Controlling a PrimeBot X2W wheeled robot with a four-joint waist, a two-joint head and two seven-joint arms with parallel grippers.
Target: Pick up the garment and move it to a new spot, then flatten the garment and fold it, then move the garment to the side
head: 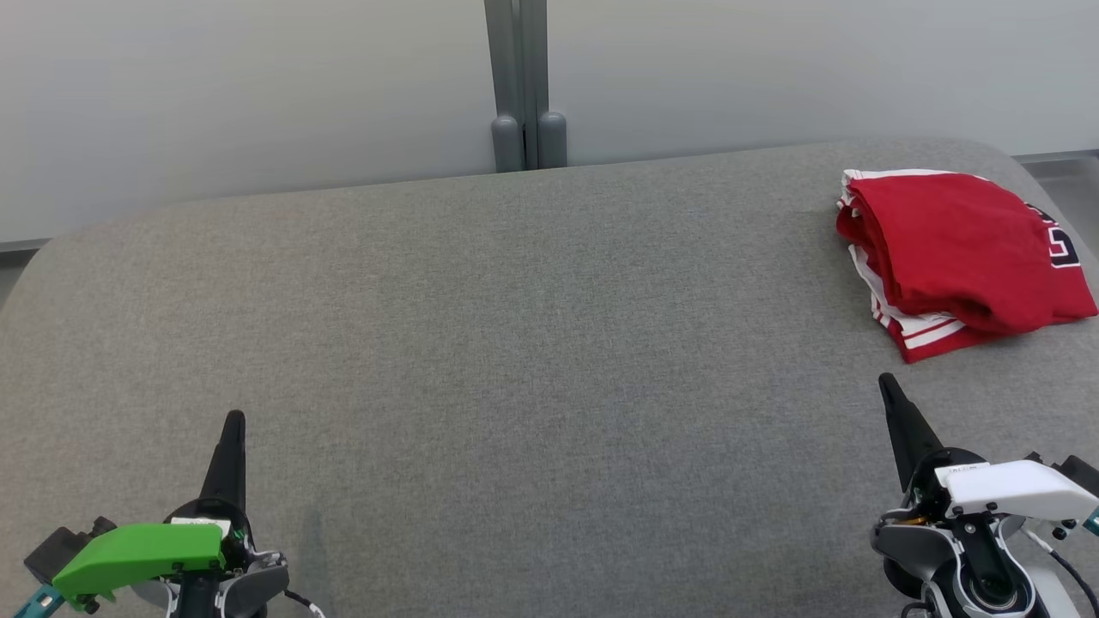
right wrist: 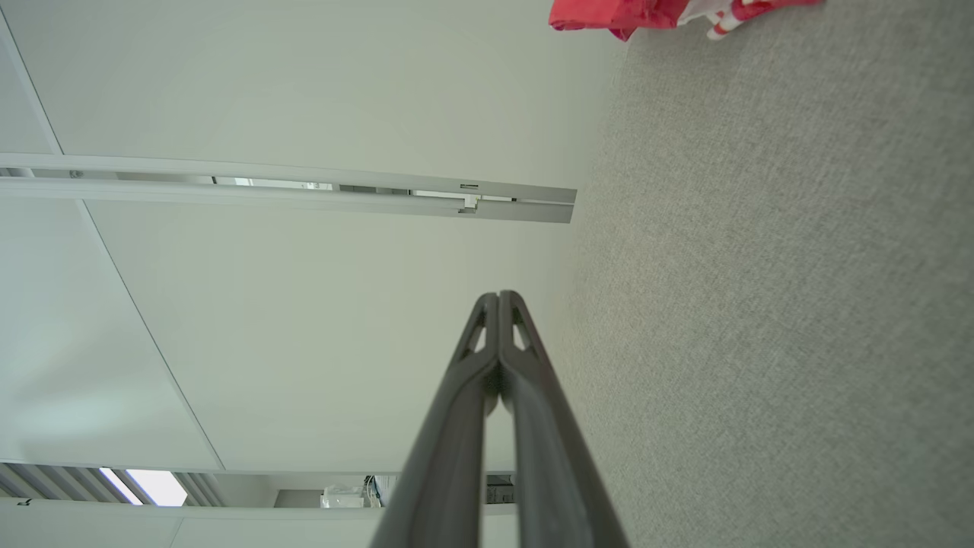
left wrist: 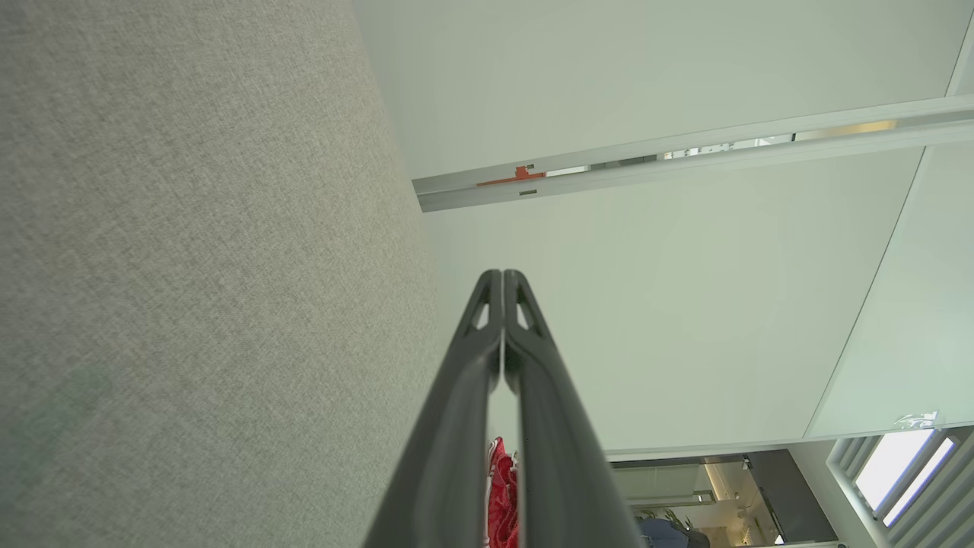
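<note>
**Red jersey near the table's far right corner: risks noted**

The red jersey (head: 962,253), with white stripes at its edge and dark lettering on one side, lay in a loose, bunched fold at the far right of the grey cloth-covered table (head: 515,343), close to the rounded corner. Nothing touched it.

The right gripper (head: 886,382) sat nearer the front edge, a short way from the jersey, jaws pressed together and empty. In the right wrist view its fingers (right wrist: 456,441) met at the tips. The left gripper (head: 233,419) was well apart on the opposite side, also closed on nothing.

I could not tell whether this bundle was a finished fold or a heap awaiting work.

Risks, as I judged them:
- A sideways nudge could slide the jersey over the curved corner, since little table lay beyond it.
- A pinch on the top layer alone would probably peel the bundle open and drag the rest.
- The jaws would have to part before any descent, or they would only push cloth.
- The left arm had a long reach across.
</note>
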